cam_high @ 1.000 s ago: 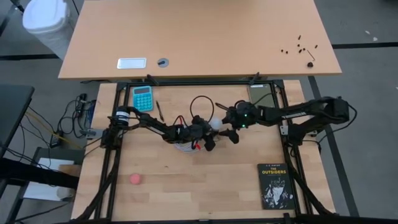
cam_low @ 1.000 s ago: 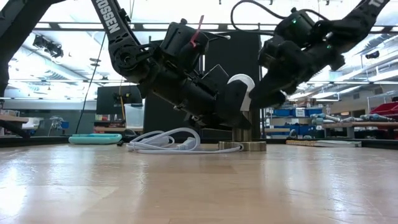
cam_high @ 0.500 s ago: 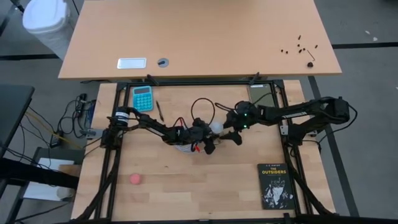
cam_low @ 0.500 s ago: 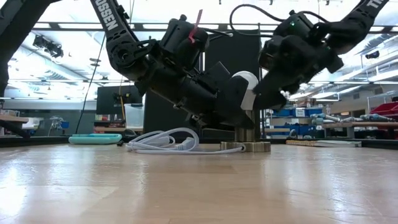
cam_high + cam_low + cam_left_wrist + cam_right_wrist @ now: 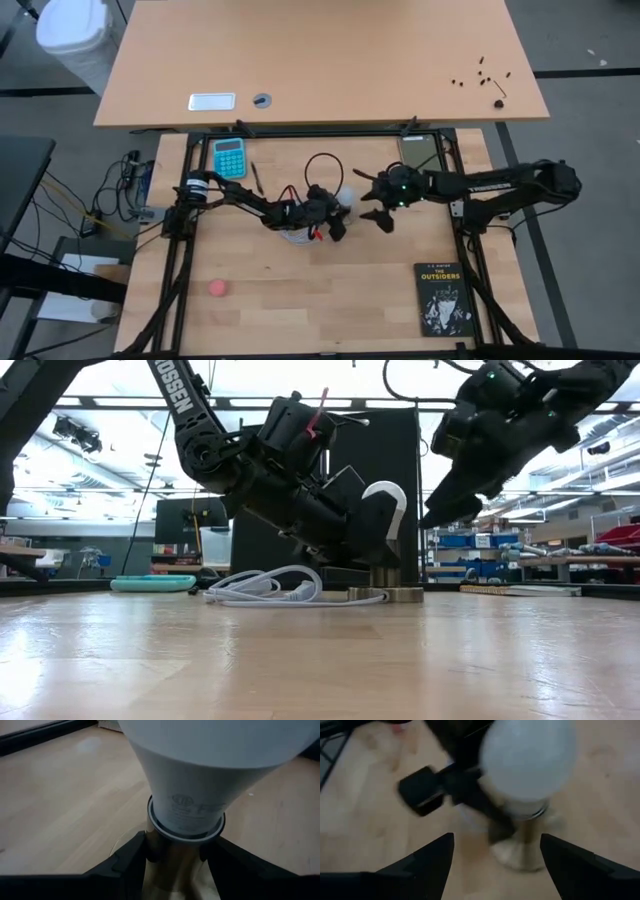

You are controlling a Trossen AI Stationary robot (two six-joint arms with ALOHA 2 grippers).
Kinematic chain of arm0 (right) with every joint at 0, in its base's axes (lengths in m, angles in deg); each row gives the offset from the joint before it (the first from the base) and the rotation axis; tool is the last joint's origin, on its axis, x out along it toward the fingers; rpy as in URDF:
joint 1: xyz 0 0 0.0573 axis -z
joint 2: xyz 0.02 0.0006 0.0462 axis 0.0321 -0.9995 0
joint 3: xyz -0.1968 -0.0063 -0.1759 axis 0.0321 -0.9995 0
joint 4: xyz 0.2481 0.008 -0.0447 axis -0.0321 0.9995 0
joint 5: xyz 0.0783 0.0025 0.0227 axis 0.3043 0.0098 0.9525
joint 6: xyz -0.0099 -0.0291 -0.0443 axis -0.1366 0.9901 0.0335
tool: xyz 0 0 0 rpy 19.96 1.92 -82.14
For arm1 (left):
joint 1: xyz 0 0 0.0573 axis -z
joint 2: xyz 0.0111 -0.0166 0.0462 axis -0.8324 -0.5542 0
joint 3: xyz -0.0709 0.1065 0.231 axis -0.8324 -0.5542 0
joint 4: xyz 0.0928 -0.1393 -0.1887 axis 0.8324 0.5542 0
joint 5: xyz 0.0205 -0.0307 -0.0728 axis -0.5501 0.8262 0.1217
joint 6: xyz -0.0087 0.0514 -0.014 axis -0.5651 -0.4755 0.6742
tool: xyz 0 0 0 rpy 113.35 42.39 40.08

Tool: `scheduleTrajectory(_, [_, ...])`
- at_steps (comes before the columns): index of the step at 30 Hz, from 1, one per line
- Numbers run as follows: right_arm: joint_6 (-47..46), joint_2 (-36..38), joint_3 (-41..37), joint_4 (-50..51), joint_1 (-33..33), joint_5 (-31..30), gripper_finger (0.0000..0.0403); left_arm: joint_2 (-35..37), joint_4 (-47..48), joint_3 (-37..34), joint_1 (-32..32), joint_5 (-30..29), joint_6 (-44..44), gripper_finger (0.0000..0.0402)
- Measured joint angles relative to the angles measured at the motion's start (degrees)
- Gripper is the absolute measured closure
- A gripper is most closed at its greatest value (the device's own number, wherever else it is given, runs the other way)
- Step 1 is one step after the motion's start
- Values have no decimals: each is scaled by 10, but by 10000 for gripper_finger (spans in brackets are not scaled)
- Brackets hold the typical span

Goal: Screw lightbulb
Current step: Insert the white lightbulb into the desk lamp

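The lightbulb (image 5: 388, 520) stands upright near the middle of the table (image 5: 300, 300), with its screw base down in the brass socket (image 5: 386, 586). Its long axis is vertical, so any turning has to go around this vertical line.

The left gripper (image 5: 335, 222) is low at the socket. In the left wrist view its two dark fingers (image 5: 131, 855) are closed on the brass neck just under the white collar of the lightbulb (image 5: 200, 775), one on each side. It is clamped on the socket, not on the glass, and I judge that it holds the socket steady.

The right gripper (image 5: 450, 500) is lifted off and stands beside the lightbulb, a little higher than its top in the low view. Its fingers (image 5: 427, 865) are spread apart and hold nothing; in the right wrist view the lightbulb (image 5: 527, 765) lies straight ahead between them, but apart from them. In the high view the right gripper (image 5: 380, 208) is near the lightbulb (image 5: 345, 196), on the side of the right arm.

The coming move depends on this relation: the free hand must come back toward the left arm and down, so that the round head is between its fingers and centred on the vertical axis. The left gripper is nearer but busy. If the approach is off centre, I think the lightbulb could tilt in the thread.
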Motion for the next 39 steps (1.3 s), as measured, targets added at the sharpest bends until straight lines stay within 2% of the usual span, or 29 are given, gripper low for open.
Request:
scheduleTrajectory(4, [12, -46, 0, -57, 17, 5, 96, 0, -6, 0, 4, 23, -8, 208])
scheduleTrajectory(10, [-9, -117, 0, -180, 17, 65, 96, -1, -12, 0, 5, 41, -17, 208])
scheduleTrajectory(13, [-33, -125, 0, -197, 4, 77, 96, 0, -11, 0, 7, 38, -17, 208])
scheduleTrajectory(19, [-45, -97, 0, -164, -18, 68, 95, 0, 7, 1, 7, 38, -5, 208])
scheduleTrajectory(23, [-44, -67, 0, -99, -24, 73, 95, 0, 11, 1, 7, 31, -1, 208])
scheduleTrajectory(27, [-45, -29, 0, -53, -39, 179, 96, 1, 24, 1, 1, -18, 12, 208])
scheduleTrajectory(28, [-45, -19, 1, -52, -45, 182, 96, 1, 25, 1, 0, -26, 18, 208])
scheduleTrajectory(30, [-44, -5, 1, -31, -58, 147, 96, 1, 24, 1, 1, -30, 18, 208])
scheduleTrajectory(35, [-26, -4, 0, -5, -67, -38, 96, 1, 15, 0, 2, -20, 16, 208])
scheduleTrajectory(37, [-11, -20, 0, -18, -55, -60, 96, 0, 9, 0, 2, -17, 15, 208])
scheduleTrajectory(39, [-1, -39, 0, -48, -41, -48, 96, -1, 0, 0, 4, -5, 13, 208])
